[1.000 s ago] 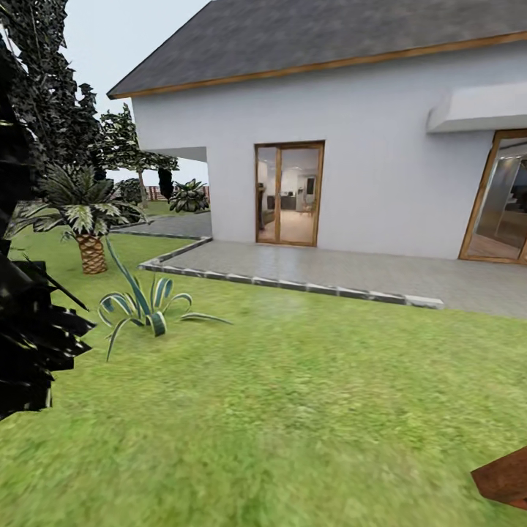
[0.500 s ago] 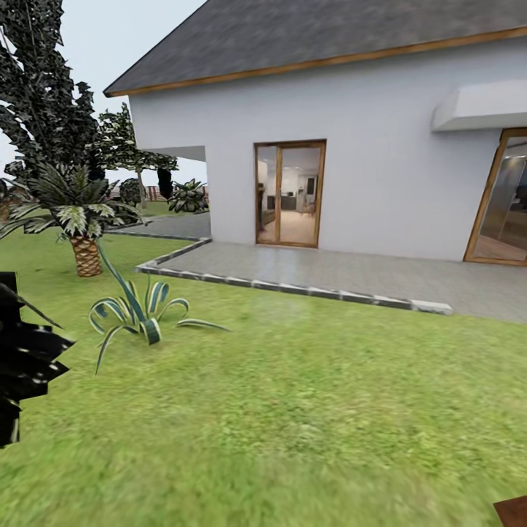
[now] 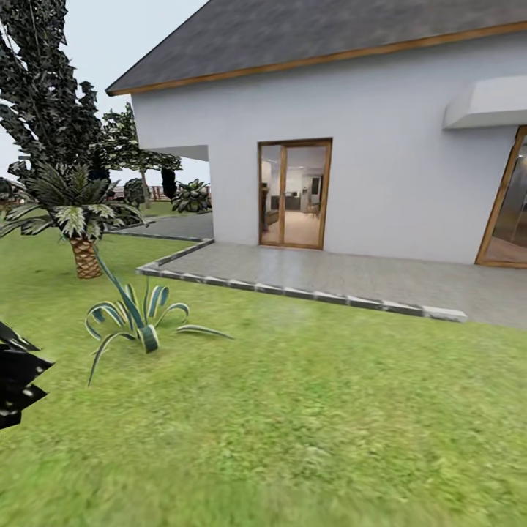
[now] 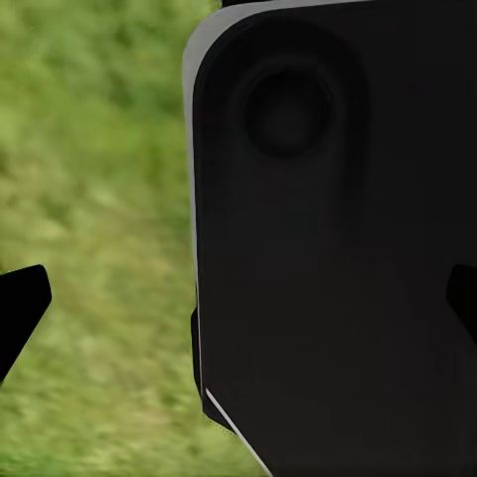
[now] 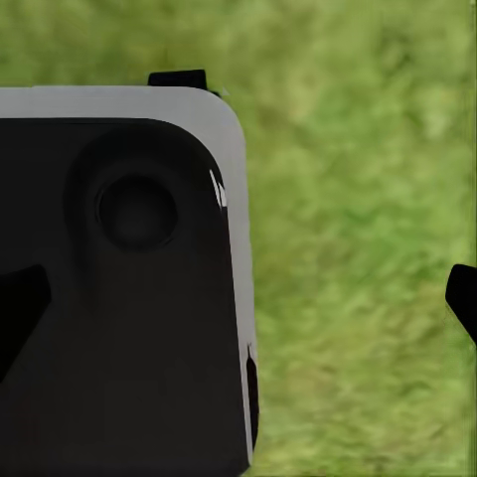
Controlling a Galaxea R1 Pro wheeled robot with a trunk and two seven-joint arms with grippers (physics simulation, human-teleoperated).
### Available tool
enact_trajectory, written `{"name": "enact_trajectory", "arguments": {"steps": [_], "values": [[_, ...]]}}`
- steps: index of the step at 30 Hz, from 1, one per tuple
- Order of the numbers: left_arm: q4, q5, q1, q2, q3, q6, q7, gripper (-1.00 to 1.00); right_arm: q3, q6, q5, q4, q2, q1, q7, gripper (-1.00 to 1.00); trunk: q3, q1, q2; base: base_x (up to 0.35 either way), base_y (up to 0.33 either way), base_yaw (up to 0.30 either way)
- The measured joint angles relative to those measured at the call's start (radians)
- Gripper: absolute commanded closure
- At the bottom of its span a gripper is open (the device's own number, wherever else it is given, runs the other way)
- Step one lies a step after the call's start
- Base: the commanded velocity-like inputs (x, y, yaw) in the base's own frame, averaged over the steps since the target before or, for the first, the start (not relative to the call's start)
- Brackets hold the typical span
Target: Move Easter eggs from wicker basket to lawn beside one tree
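The lawn point(image 3: 307, 410) spreads across the lower half of the head view, mottled green. The Easter eggs, the wicker basket and a thick-trunked tree are out of view. In the left wrist view my left gripper point(image 4: 238, 308) is open, its dark fingertips point(image 4: 22, 303) far apart over grass, with a black, grey-edged body panel point(image 4: 338, 248) behind them. My right gripper point(image 5: 238, 308) is open too in the right wrist view, hanging over grass beside the same kind of panel point(image 5: 119, 298). Nothing sits between either pair of fingers.
A white house point(image 3: 380, 146) with glass doors point(image 3: 294, 194) stands ahead behind a grey paved patio point(image 3: 351, 274) with a stone kerb. At the left are a short palm point(image 3: 77, 216), a striped agave point(image 3: 135, 318), a dark cypress point(image 3: 40, 95) and black foliage point(image 3: 15, 380).
The whole head view has shifted, so the camera has moved. The black foliage at the left edge takes up less of the picture, and the brown shape at the bottom right has left the view.
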Motion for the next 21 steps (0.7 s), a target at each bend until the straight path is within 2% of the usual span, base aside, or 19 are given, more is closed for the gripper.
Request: {"name": "enact_trajectory", "arguments": {"steps": [7, 21], "values": [[0.0, 0.0, 0.0, 0.0, 0.0, 0.0, 0.0, -1.0, 0.0, 0.0, 0.0, 0.0, 0.0, 0.0, 0.0, -1.0, 0.0, 0.0, 0.0, 0.336, 0.0, 0.185], [0.0, 0.0, 0.0, 0.0, 0.0, 0.0, 0.0, -1.0, 0.003, 0.0, 0.004, 0.0, 0.0, 0.0, 0.0, -1.0, 0.0, 0.0, 0.0, 0.336, 0.0, 0.011]]}}
